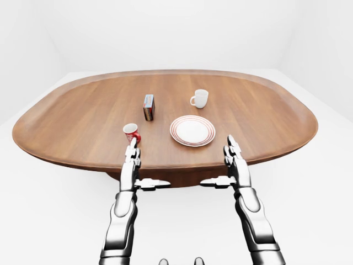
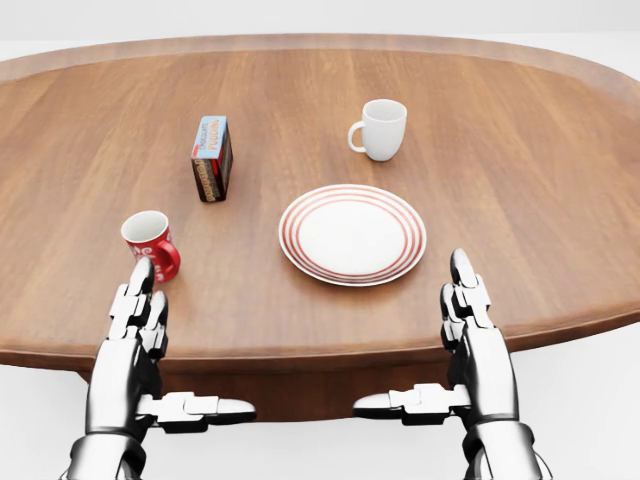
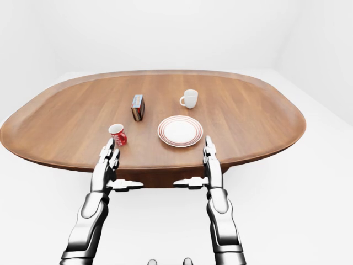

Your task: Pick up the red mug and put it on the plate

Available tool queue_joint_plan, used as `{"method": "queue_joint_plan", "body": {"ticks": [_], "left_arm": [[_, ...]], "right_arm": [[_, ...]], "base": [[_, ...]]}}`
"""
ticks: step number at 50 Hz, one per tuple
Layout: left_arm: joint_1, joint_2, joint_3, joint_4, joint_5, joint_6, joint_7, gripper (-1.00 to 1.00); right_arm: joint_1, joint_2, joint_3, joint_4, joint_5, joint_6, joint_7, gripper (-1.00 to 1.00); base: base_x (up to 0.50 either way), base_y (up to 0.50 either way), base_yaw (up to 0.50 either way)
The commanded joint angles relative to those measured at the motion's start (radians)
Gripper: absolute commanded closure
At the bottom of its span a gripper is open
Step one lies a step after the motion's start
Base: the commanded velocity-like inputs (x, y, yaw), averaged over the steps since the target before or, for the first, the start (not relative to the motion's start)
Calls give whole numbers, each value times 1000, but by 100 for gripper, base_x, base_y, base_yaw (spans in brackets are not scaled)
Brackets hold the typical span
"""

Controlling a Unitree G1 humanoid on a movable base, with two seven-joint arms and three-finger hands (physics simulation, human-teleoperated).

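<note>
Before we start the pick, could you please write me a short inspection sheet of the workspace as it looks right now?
Surface: oval wooden table, no spills seen.
Job's things: red mug upright near the table's lower-left edge in the head view, just above the left hand's fingertips; striped plate to its right, with nothing on it.
Clutter: white mug above the plate; small box standing above the red mug.
Grippers: left hand and right hand both open, fingers extended, thumbs pointing inward, holding nothing.
Cables: nothing seen.
Surroundings: plain white floor and walls; nothing else seen.
</note>
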Motion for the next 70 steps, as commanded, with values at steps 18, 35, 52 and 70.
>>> {"method": "queue_joint_plan", "body": {"ticks": [18,35,52,70], "left_arm": [[-34,82,200,-160,-127,91,5,-100],[-74,205,457,-106,-376,91,167,-100],[-66,219,461,-88,-417,91,200,-100],[-64,218,461,-102,-420,91,202,-100]], "right_arm": [[-13,-63,-183,-267,100,86,-27,-100],[-20,-173,-488,-355,332,86,-55,-100],[-7,-181,-496,-351,364,86,-58,-100],[-10,-181,-485,-349,349,86,-34,-100]], "base": [[0,0,0],[0,0,0],[0,0,0],[8,0,0]]}}
